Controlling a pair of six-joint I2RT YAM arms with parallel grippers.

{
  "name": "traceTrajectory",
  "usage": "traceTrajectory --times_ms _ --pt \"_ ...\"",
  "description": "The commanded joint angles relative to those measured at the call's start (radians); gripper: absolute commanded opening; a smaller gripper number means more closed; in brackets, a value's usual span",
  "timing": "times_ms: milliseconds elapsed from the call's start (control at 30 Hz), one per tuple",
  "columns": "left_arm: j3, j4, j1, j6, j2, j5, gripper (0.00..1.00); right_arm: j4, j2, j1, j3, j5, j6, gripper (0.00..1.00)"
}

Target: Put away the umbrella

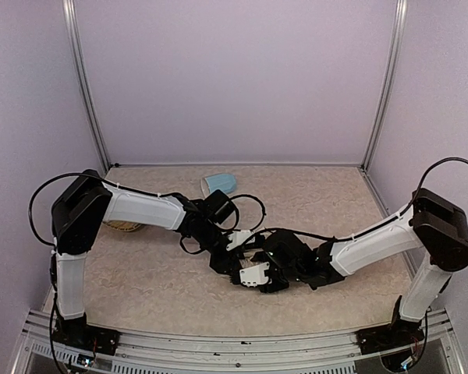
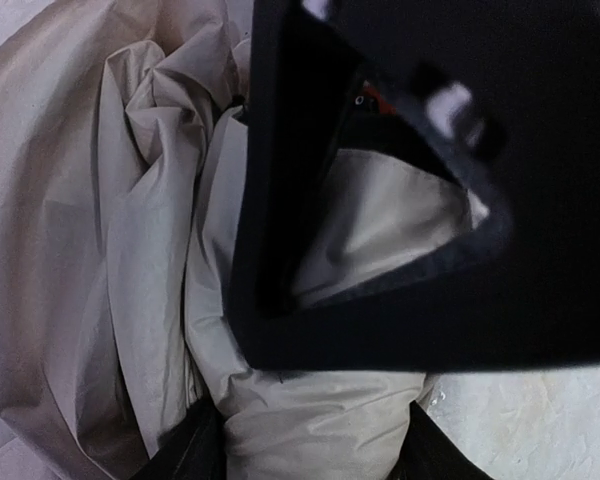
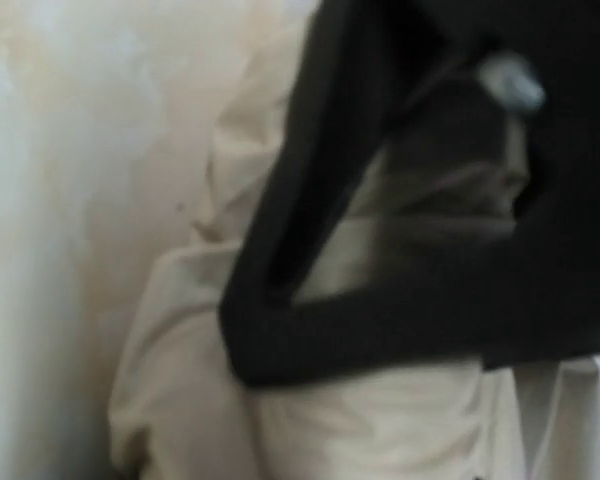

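We judge the umbrella, between the grippers, light, soft and slippery (best taken at its bunched folds); left jaws clamp its fabric, right jaws we cannot tell.

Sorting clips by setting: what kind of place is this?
Likely a lab robot cell: plain lilac panels in aluminium posts box in a tabletop, with arms bolted to its front rail.

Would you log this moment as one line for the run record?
umbrella: fabric bunched | left tool: closed on fabric | right tool: at umbrella, grip unclear
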Motion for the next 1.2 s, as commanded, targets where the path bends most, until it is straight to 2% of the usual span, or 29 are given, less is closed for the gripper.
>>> traceTrajectory --times_ms 0,200,300,333,367,433,600,667,733,867,967,1067,1167 --pt "-0.070 -0.243 -0.007 0.006 0.113 -0.024 0.53 -0.118 0.094 0.003 0.050 0.123 -0.007 0.53" --pt "-0.104 -0.200 0.007 0.052 0.040 0.064 0.55 -0.220 0.098 0.003 0.071 0.094 0.039 0.24" --pt "-0.158 -0.098 0.008 0.066 -0.047 0.093 0.64 -0.254 0.091 0.003 0.072 0.046 0.056 0.16" --pt "-0.187 -0.039 0.010 0.058 -0.081 0.091 0.66 -0.277 0.090 0.003 0.079 0.031 0.063 0.15" --pt "-0.214 0.028 0.013 0.043 -0.122 0.086 0.73 -0.294 0.087 0.003 0.084 0.014 0.077 0.13" --pt "-0.296 0.177 0.027 0.008 -0.214 0.077 0.97 -0.334 0.082 0.000 0.098 -0.035 0.100 0.12" --pt "-0.600 0.721 0.093 -0.115 -0.525 0.063 0.99 -0.450 0.077 -0.009 0.143 -0.212 0.153 0.12" --pt "-0.725 0.879 0.108 -0.139 -0.629 0.037 0.99 -0.516 0.082 -0.019 0.170 -0.292 0.184 0.12" --pt "-0.815 0.970 0.108 -0.129 -0.713 -0.004 0.99 -0.582 0.095 -0.031 0.200 -0.384 0.209 0.12" --pt "-0.908 0.977 0.081 -0.124 -0.824 -0.075 0.96 -0.672 0.120 -0.054 0.243 -0.511 0.243 0.12" --pt "-0.933 0.914 0.007 -0.066 -0.870 -0.153 0.90 -0.727 0.132 -0.098 0.269 -0.629 0.266 0.12" --pt "-0.920 0.829 -0.087 0.008 -0.860 -0.234 0.84 -0.809 0.184 -0.145 0.322 -0.758 0.273 0.13" --pt "-0.850 0.713 -0.160 0.056 -0.786 -0.310 0.83 -0.886 0.264 -0.171 0.382 -0.840 0.277 0.13"
